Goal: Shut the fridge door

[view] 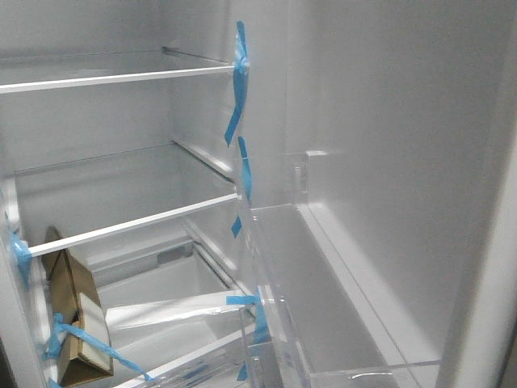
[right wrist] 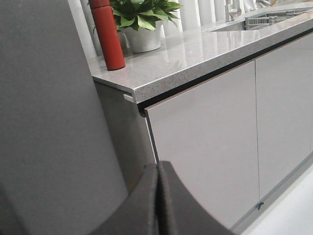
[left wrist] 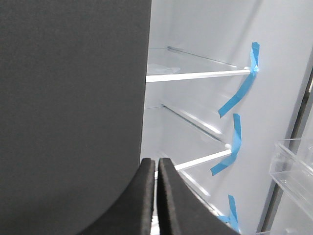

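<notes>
The fridge door stands open at the right of the front view. Its white inner lining and a clear door bin face the shelves. Blue tape strips hang along the fridge's inner edge. In the right wrist view a matte grey panel, the door's outer face, fills one side. My right gripper is shut and empty close beside it; I cannot tell if they touch. My left gripper is shut and empty, pointing into the fridge next to a dark grey panel. Neither gripper shows in the front view.
Glass shelves and a brown carton sit inside the fridge. A clear bin corner shows in the left wrist view. Beside the door are a speckled countertop, pale grey cabinet doors, a red bottle and a potted plant.
</notes>
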